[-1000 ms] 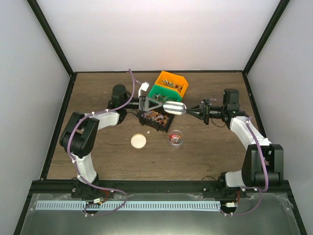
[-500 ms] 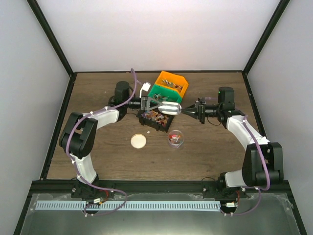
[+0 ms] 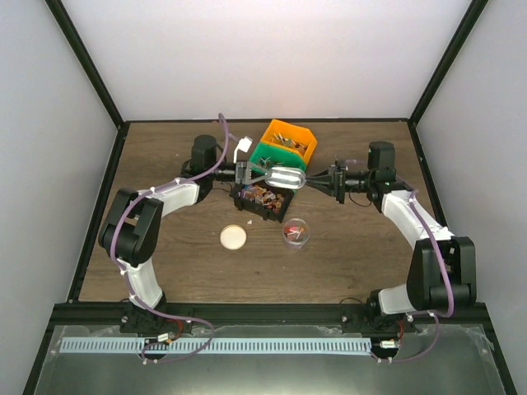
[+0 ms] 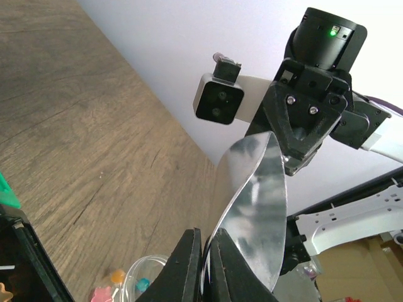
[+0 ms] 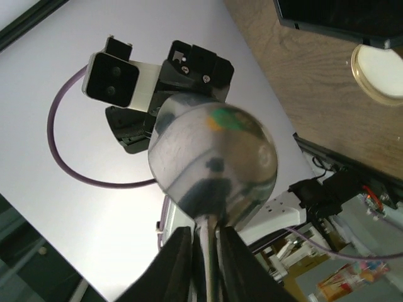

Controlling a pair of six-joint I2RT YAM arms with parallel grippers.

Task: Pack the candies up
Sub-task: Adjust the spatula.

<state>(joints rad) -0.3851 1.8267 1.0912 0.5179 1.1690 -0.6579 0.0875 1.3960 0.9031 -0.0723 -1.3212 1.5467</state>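
Evidently the scooping step is in hand: the metal scoop (image 3: 286, 177) hangs over the black bin (image 3: 244, 203), where most candies (image 3: 262, 197) lie. A few sit in the clear tub (image 3: 296, 233) on the desk. The left claw (image 4: 204, 242) is pinched tight on the scoop's front lip. The right claw (image 5: 204, 236) is opening around its handle. Whether the scoop is loaded cannot be told. The next move calls for one claw to let go before any dip.
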